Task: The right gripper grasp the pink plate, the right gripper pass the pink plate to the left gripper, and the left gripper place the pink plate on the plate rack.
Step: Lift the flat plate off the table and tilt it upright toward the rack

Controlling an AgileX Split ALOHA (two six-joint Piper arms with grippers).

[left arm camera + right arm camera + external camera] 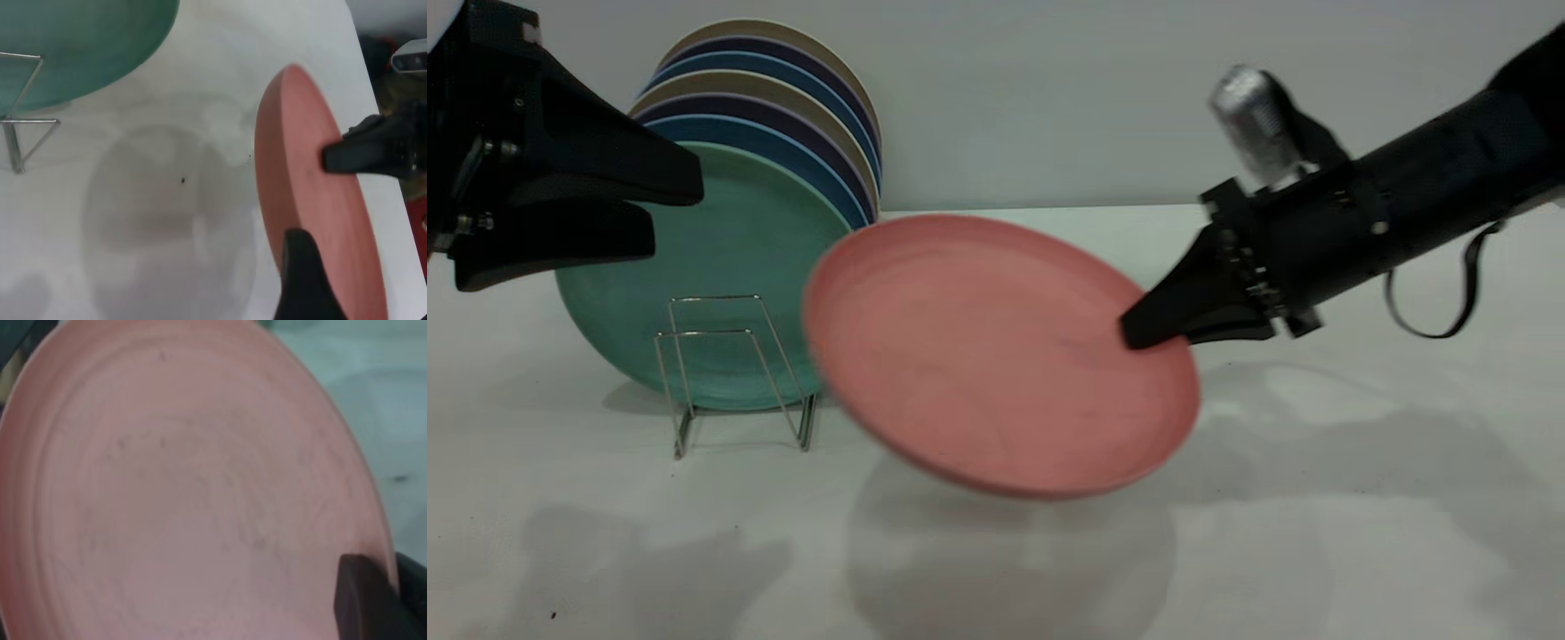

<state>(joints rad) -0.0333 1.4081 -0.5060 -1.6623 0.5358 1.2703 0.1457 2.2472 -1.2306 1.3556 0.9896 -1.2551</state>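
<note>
1. We see the right gripper [1152,331] clamped on the rim of the pink plate [987,356], one finger over its upper face and one beneath.
2. The plate hangs clear of the table [1316,498], tilted, its face turned up and toward the exterior camera, with its shadow on the surface underneath.
3. It sits over the middle of the table, just right of the rack [734,373] and not touching it that we can tell.
4. In the right wrist view, the plate [187,493] fills nearly the whole picture, with a dark finger [363,600] laid on its rim.
5. The left gripper [658,209] hovers near the table's left edge, above and left of the rack, its two fingers spread apart and holding nothing.
6. From the left wrist view we see the plate [313,220] nearly edge-on, the right gripper [347,155] biting its far rim, and one left finger [307,280] in the foreground.
7. A green plate [720,258] stands upright in the rack near the back left of the table, with blue, purple and beige plates [800,98] stacked upright behind it.
8. The rack's front wire loops stand open before the green plate.
</note>
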